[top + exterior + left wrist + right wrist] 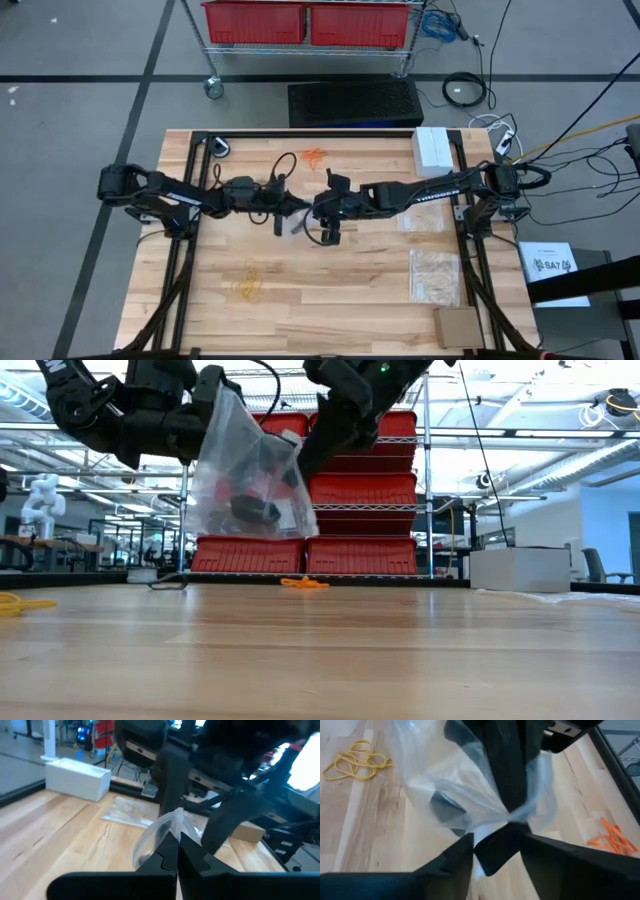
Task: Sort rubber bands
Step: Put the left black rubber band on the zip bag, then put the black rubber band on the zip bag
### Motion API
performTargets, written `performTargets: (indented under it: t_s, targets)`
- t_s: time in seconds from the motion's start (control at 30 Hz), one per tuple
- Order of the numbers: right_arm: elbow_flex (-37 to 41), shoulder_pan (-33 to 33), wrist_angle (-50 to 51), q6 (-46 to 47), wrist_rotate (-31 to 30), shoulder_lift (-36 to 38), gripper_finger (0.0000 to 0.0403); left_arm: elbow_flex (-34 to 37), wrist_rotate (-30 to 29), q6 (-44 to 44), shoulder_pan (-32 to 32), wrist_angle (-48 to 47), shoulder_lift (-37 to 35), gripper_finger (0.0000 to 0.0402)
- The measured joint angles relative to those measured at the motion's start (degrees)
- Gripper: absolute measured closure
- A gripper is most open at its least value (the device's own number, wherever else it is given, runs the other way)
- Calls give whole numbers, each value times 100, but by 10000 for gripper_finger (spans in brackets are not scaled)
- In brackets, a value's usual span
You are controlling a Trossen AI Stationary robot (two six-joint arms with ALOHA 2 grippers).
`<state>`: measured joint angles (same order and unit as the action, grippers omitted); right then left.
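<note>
Left hand [291, 212] pinched shut on the clear plastic bag's [245, 475] rim, holding it up off the worktop [330, 300]. Right hand [327, 228] right beside it at the bag, fingers [492, 851] spread with bag film between them. No rubber bands sit inside the bag. Orange rubber bands [315, 157] lie on the worktop beyond the bag, yellow rubber bands [249, 285] on its near side, both well apart from it.

Orange rubber bands [314, 156]; yellow rubber bands [249, 287]; clear bag [245, 470].
</note>
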<state>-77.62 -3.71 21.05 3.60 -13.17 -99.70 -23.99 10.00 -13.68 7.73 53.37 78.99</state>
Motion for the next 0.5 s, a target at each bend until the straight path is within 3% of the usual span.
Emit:
performTargets:
  t_s: [0.23, 0.5]
  targets:
    - [0, -120, 195, 4, -13, 554, 214, 0, 130, 280, 0, 10, -201, 401]
    - [-2, -246, 463, 9, -90, 1012, 227, 0, 177, 525, -21, 10, -205, 401]
